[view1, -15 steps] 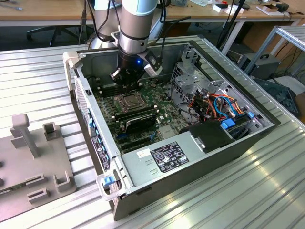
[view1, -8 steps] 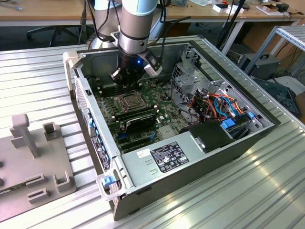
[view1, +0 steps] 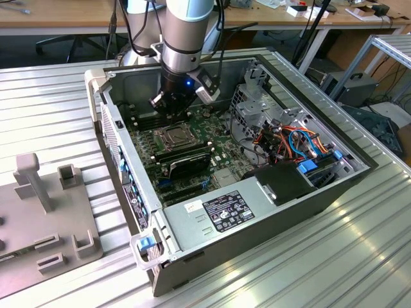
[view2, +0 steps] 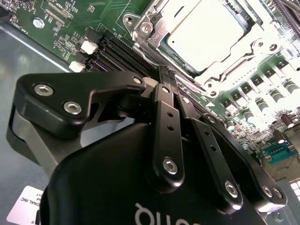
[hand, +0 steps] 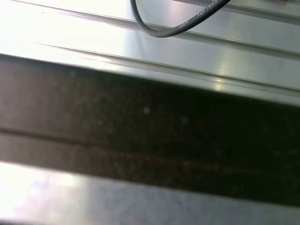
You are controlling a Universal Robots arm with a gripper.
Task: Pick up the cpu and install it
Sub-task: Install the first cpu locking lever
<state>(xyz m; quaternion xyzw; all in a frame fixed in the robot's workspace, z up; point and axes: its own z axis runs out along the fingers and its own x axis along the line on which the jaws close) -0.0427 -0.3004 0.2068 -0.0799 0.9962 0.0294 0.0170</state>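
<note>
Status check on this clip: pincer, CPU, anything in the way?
Pincer shut, nothing between its fingers, hanging inside the open case. CPU seated in the motherboard socket, just beyond the fingertips. Nothing between them.

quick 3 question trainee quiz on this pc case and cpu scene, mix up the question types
1. True or false: the square silver cpu already lies inside the metal socket frame on the green motherboard.
2. In the second wrist view, the black gripper has its fingers: A) spread wide, B) closed together, C) clamped on a cable.
3. Fill in: in the exterior view, the silver power supply box sits at the case's ____ edge, nearest the camera.

Key: 1 true; 2 B; 3 front.
</note>
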